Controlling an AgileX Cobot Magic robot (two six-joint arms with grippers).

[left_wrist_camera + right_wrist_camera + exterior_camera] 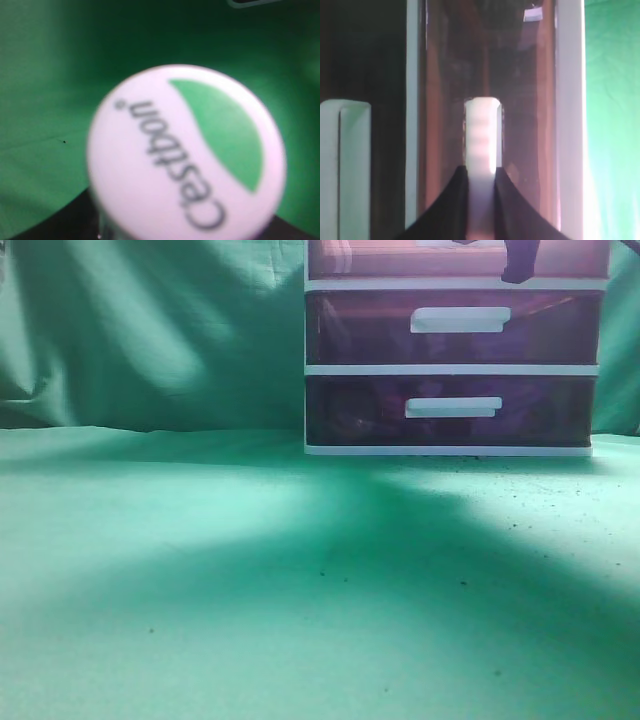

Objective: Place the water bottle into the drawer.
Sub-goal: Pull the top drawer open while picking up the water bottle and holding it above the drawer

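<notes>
Gripping the drawer [400, 260] handle [481, 150], right gripper [481, 200] pinched on it.
Exterior: cabinet [450, 369], top drawer red. Left wrist: bottle [187, 155] cap close below; left gripper's state can't be told.

Green cloth is covering the worktop [200, 620] and hanging as a creased backdrop [150, 330]; light is pooling at nine o'clock.

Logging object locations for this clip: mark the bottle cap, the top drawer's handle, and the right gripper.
bottle cap [187, 152], left wrist view, middle of its white printed top.
top drawer's handle [482, 145], right wrist view, bare white bar above the fingers.
right gripper [481, 200], right wrist view, between the fingertips, which flank the handle.
</notes>
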